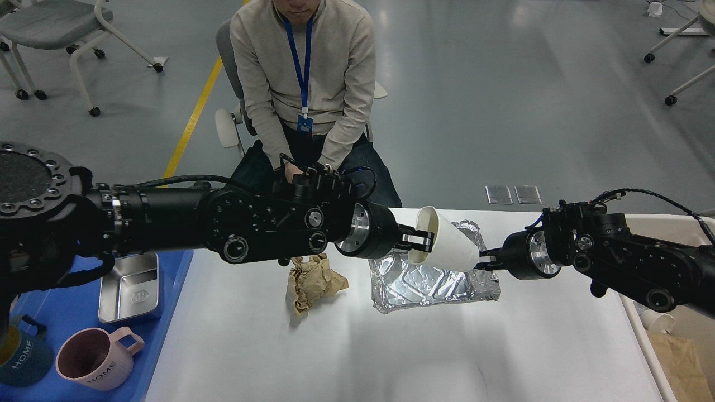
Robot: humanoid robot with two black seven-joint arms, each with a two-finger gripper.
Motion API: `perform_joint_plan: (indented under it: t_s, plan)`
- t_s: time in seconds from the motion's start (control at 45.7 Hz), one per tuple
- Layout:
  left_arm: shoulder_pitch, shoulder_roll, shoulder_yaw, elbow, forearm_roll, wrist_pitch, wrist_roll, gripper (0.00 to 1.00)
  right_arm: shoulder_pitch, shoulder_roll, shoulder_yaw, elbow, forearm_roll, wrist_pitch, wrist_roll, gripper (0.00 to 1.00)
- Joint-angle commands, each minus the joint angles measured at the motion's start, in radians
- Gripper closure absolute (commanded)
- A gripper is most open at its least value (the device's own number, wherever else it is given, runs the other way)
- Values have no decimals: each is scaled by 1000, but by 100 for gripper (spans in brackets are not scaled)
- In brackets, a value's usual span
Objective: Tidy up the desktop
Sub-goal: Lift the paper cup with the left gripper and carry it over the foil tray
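A grey floor with a yellow line lies behind the white worktop [391, 346], which fills the lower middle of the head view. A seated person [304, 84] in a beige sweater faces it from 12 o'clock.

The left gripper [418, 240] is clamped on the rim of a white paper cup [447, 240], held tilted above the worktop. The right gripper [485, 259] touches the cup's base from 3 o'clock; whether it grips cannot be told.

Under the cup lies a foil tray [424, 285]. At its 9 o'clock sits a crumpled brown paper bag [310, 279].

At the worktop's 9 o'clock, a blue tray [72, 318] carries a metal box [131, 287], a pink mug [95, 357] and a dark teal mug [25, 357]. At 3 o'clock stands a beige bin [642, 329] with a cup and brown paper inside.
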Motion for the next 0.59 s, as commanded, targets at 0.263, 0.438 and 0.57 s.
perform_joint_plan:
  t_s: [0.263,0.438,0.57]
  plan:
    - [-21,-43,52,45,-20,-39,23,98,-6,-3,1,1,0,0,0,100]
    - [-25,-7,63,35,-29,-39,26,98,-6,-3,1,-2,-2,0,0,100]
    - [-38,7,63,31,-35,-41,26,98,-7,0,1,-2,-3,0,0,100]
